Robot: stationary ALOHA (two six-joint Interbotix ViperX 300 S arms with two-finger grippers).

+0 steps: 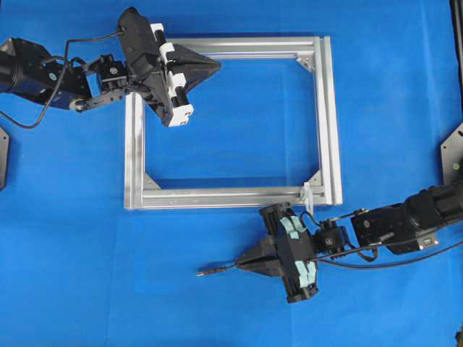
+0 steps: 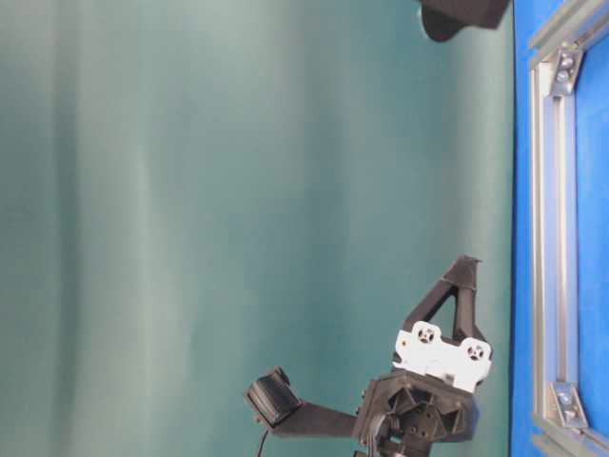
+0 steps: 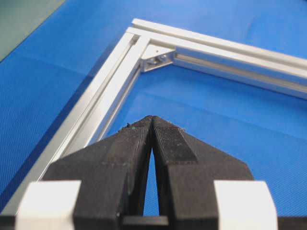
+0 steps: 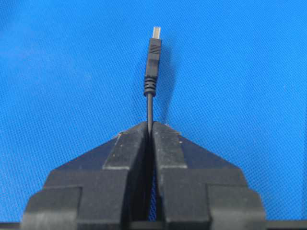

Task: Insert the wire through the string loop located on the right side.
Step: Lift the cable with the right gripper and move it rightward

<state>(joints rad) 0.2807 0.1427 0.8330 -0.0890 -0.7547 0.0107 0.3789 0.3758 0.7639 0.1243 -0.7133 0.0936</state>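
The wire, a thin black cable ending in a small plug, juts from the clenched tips of the right gripper, its plug tip pointing away over the bare blue mat. From overhead, the same plug lies just outside the frame's near rail, to the left of the right gripper, the rest of the cable trailing back under the arm. The string loop, a tiny whitish wisp, stands at the near right corner of the silver frame, near the gripper but apart from the plug, which faces away from it. By this showing the grasp is made and the threading is all still to do: the plug must be turned, brought to the loop and passed through. The left gripper hangs over the frame's far left corner, fingers pressed together on nothing. Count: one wire, one loop visible, one frame, two grippers, four corner brackets.
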